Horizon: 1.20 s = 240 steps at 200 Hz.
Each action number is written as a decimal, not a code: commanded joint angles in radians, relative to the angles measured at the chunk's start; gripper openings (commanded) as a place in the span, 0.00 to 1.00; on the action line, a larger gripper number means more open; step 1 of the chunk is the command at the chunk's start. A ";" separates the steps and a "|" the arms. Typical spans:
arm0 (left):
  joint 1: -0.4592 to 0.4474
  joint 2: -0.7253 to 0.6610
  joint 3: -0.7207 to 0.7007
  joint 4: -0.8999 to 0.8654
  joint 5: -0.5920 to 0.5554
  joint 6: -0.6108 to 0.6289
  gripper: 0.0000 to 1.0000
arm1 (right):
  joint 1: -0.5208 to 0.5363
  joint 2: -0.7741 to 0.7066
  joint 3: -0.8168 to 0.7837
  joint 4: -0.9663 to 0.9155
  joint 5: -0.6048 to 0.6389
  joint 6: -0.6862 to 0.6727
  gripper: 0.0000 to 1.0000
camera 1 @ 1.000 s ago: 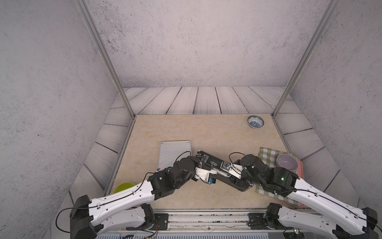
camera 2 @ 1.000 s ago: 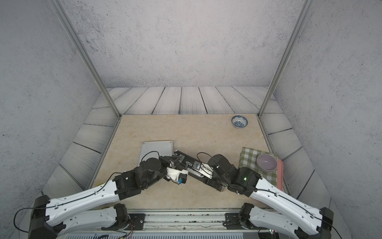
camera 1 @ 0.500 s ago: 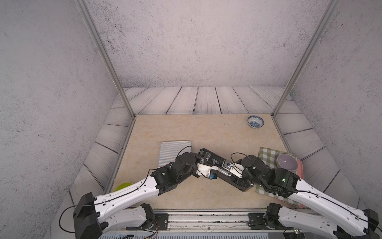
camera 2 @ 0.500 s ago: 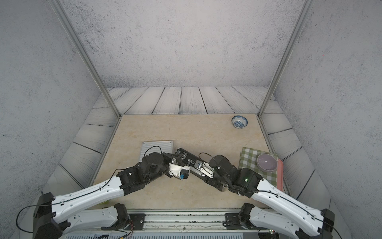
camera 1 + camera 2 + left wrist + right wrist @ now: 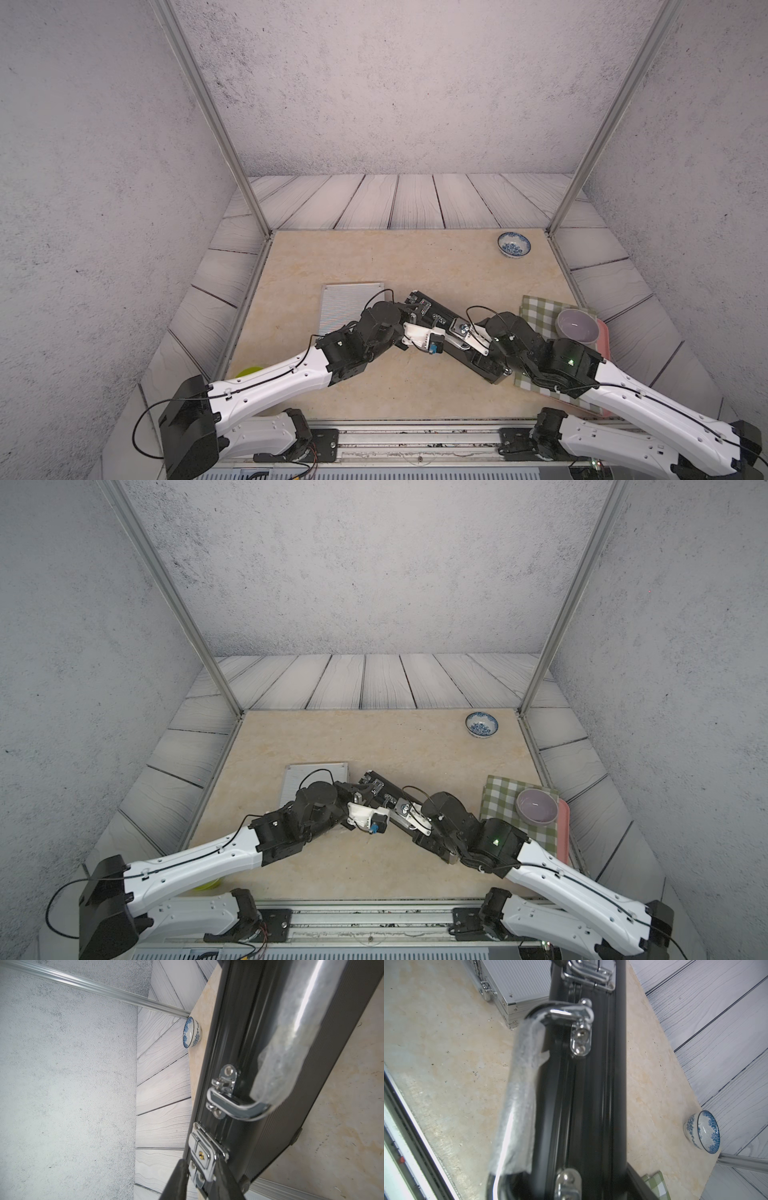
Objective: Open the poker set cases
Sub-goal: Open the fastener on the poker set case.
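Note:
The black case stands on its long edge, slanting across the middle of the table, with its latches and wrapped chrome handle facing up. My left gripper is at its far end, with both fingers pressed against the sides of a chrome latch. My right gripper straddles the case's body by the handle and clasps it upright. Its fingertips are out of the right wrist view. The silver case lies flat and closed just left of the black one.
A blue-patterned bowl sits at the far right corner. A checked cloth and a lilac bowl on a pink tray lie at the right. A yellow-green thing peeks out under my left arm. Metal posts stand at the far corners.
My left arm has reached farther along the black case to its far latch, and its jaws have narrowed round the latch. The right arm has shifted slightly, and the case's far end has swung away from me and to the right.

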 commanded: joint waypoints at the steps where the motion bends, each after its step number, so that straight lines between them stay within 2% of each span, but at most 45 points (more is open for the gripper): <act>1: 0.064 0.010 0.117 0.509 -0.136 0.009 0.26 | 0.100 0.017 -0.065 -0.259 -0.595 -0.278 0.08; 105: 0.100 0.100 0.204 0.672 -0.109 0.035 0.23 | 0.100 0.003 -0.078 -0.246 -0.608 -0.264 0.08; 174: 0.103 0.140 0.195 0.925 -0.077 0.047 0.20 | 0.100 -0.007 -0.082 -0.242 -0.622 -0.254 0.08; 193: 0.104 0.144 0.222 0.914 -0.068 0.039 0.20 | 0.100 -0.013 -0.087 -0.237 -0.621 -0.248 0.08; 223: 0.108 0.121 0.242 0.802 -0.064 -0.001 0.22 | 0.098 -0.020 -0.090 -0.230 -0.607 -0.241 0.08; 232: 0.112 0.097 0.249 0.721 -0.067 -0.030 0.24 | 0.098 -0.019 -0.093 -0.220 -0.592 -0.233 0.08; 240: 0.123 0.065 0.274 0.575 -0.076 -0.074 0.25 | 0.097 -0.017 -0.095 -0.211 -0.576 -0.224 0.09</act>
